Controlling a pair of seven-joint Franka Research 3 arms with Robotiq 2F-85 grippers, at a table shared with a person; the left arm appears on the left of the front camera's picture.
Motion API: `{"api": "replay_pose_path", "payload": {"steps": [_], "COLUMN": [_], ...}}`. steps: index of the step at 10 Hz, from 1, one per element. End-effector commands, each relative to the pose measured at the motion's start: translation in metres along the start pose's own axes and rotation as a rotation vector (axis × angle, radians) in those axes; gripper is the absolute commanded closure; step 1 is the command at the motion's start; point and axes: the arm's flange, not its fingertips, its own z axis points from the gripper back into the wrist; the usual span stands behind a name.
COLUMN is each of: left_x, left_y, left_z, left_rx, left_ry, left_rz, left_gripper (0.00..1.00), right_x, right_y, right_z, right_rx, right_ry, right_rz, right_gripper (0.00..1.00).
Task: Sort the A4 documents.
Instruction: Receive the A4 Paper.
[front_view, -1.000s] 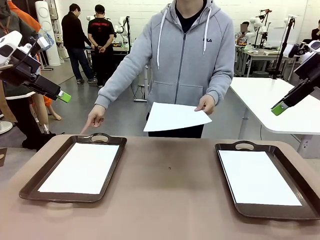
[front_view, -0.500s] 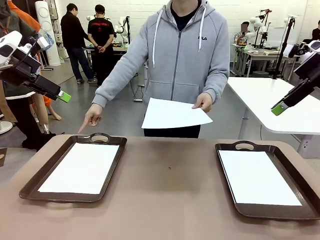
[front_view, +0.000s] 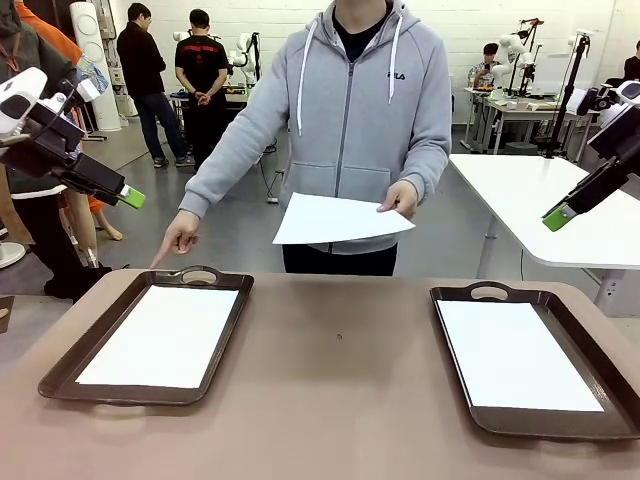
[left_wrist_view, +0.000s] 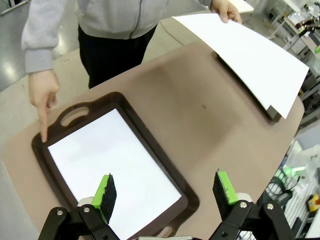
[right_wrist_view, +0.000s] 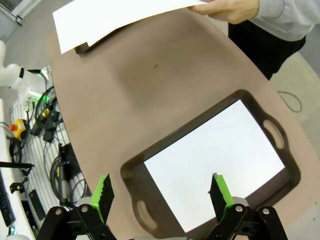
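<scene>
Across the table a person holds one of the A4 documents, a white sheet, level above the far edge. Their other hand points a finger down at the handle end of the left dark brown tray. A white sheet lies flat in that tray. The right tray also holds a flat sheet. My left gripper hangs open high over the left tray. My right gripper is open high over the right tray.
The brown tabletop lies bare between the two trays. A white table stands behind on the right. Other people stand far back on the left.
The person has shifted a little to the left, and the held sheet has moved left and slightly up with them. The pointing hand stays at the left tray. Both arms have hardly moved.
</scene>
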Motion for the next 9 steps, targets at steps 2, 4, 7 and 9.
{"api": "replay_pose_path", "payload": {"steps": [2,4,7,9], "left_x": [0.01,0.013,0.024,0.029], "left_y": [0.001,0.009,0.022,0.019], "left_z": [-0.029,-0.06,-0.122,-0.147], "left_rx": [-0.095,-0.187,-0.397,-0.518], "left_ry": [-0.087,-0.12,-0.07,-0.044], "left_rz": [0.15,0.326,0.588,0.678], "left_gripper": [0.0,0.0,0.0,0.0], "right_x": [0.0,0.0,0.0,0.0], "right_y": [0.0,0.0,0.0,0.0], "right_z": [0.0,0.0,0.0,0.0], "right_rx": [-0.004,-0.004,-0.004,-0.004], "right_ry": [0.001,0.001,0.001,0.001], "right_rz": [0.007,0.007,0.007,0.007], "right_gripper": [0.0,0.0,0.0,0.0]}}
